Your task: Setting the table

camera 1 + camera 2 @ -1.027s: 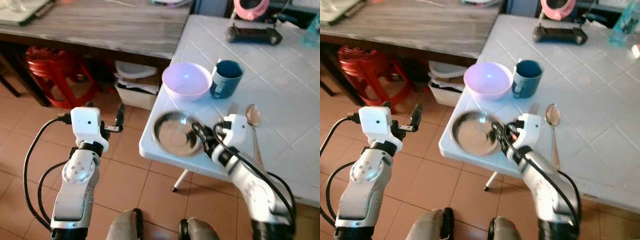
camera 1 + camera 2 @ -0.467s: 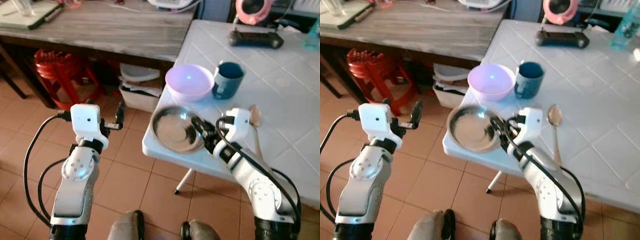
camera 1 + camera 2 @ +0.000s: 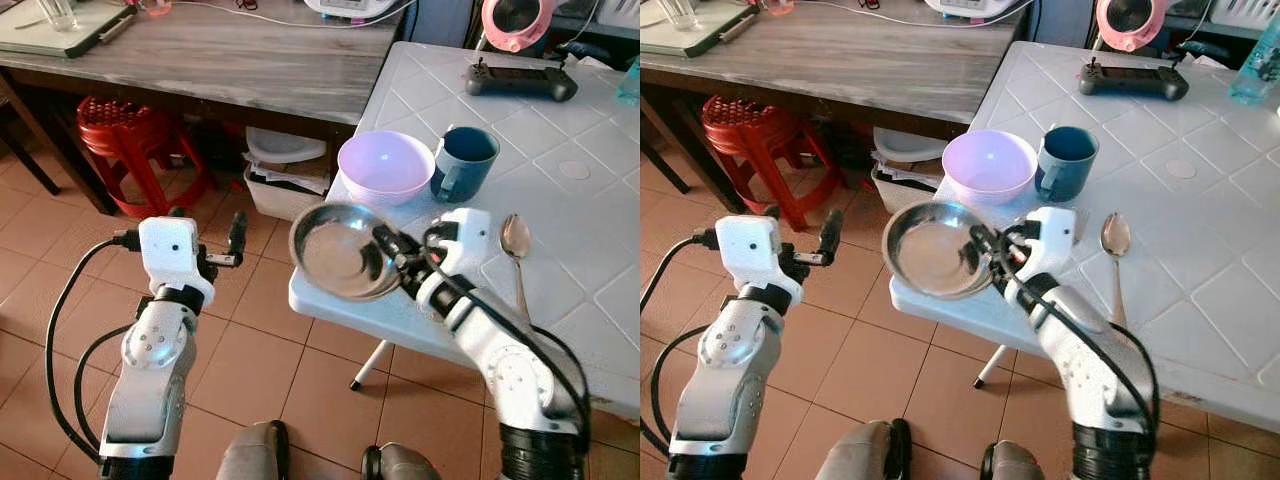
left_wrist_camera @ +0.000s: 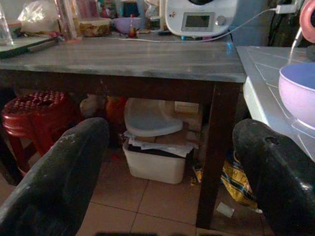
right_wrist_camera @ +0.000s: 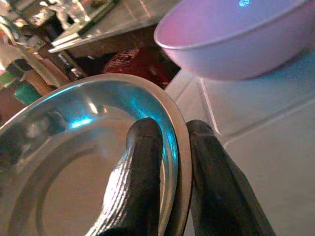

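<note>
My right gripper point(image 3: 385, 250) is shut on the rim of a round steel plate point(image 3: 333, 252), one finger inside the rim and one outside, as the right wrist view shows on the plate point(image 5: 74, 162). The plate is lifted and tilted over the near left corner of the white tiled table point(image 3: 560, 210). Behind it stand a pink bowl point(image 3: 385, 166) and a dark teal mug point(image 3: 462, 162). A metal spoon point(image 3: 516, 248) lies to the right of my right wrist. My left gripper point(image 3: 236, 240) is open, held above the floor left of the table.
A long wooden table point(image 3: 230, 60) runs along the back left, with a red stool point(image 3: 125, 130) and a white bin point(image 3: 285, 180) under it. A black game controller point(image 3: 520, 80) lies far back on the white table. Tiled floor lies below.
My right gripper has lifted the steel plate off the table corner and carried it up and to the left, tilting it. The camera shifted slightly. The left arm stayed put.
</note>
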`<state>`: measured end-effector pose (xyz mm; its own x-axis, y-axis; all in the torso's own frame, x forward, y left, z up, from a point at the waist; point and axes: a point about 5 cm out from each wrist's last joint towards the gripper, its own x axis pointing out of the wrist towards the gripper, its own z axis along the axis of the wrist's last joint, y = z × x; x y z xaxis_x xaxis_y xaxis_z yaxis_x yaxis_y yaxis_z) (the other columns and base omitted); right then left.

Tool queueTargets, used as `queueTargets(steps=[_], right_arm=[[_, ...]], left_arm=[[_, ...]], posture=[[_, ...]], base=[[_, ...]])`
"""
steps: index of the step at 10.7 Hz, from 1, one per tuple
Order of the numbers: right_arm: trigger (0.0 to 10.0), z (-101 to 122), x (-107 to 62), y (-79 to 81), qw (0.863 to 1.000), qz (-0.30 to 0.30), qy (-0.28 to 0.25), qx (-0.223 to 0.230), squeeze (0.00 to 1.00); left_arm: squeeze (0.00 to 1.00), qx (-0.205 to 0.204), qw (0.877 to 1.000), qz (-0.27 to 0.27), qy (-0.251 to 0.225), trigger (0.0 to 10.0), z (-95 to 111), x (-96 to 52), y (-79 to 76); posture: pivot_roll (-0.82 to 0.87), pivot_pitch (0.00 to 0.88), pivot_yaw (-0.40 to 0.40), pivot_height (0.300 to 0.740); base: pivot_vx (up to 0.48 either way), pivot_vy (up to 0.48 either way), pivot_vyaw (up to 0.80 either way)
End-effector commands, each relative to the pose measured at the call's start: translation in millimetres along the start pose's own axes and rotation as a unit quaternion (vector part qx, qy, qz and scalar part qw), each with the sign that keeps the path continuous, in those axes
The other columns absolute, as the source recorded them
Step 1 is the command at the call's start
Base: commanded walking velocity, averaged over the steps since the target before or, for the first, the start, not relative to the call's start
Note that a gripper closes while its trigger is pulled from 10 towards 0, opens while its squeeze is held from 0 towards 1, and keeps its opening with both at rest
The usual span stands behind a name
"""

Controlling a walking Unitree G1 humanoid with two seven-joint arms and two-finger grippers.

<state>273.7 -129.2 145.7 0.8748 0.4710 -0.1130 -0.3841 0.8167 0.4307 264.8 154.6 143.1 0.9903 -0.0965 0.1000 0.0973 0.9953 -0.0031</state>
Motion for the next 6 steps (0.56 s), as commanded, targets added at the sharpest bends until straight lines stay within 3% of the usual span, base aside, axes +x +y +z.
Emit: queueTargets(steps=[1,6], right_arm=[[10.0,0.7,4.7,6.5,1.0,0.029,-0.007,-0.003,0.0],[10.0,-20.0,1.2,-6.0,0.999,0.034,0.007,0.027,0.0]], left_arm=[[0.0,0.007,1.0,0.001,-0.002,10.0,1.7,-1.3,1.0],[0.0,0.012,1.0,0.005,-0.002,10.0,4.0,-2.7,3.8]], posture=[[0.02,0.121,0.06,0.74],[0.04,0.146,0.07,0.74]], base=[[0.0,0.0,0.0],[0.0,0.0,0.0]])
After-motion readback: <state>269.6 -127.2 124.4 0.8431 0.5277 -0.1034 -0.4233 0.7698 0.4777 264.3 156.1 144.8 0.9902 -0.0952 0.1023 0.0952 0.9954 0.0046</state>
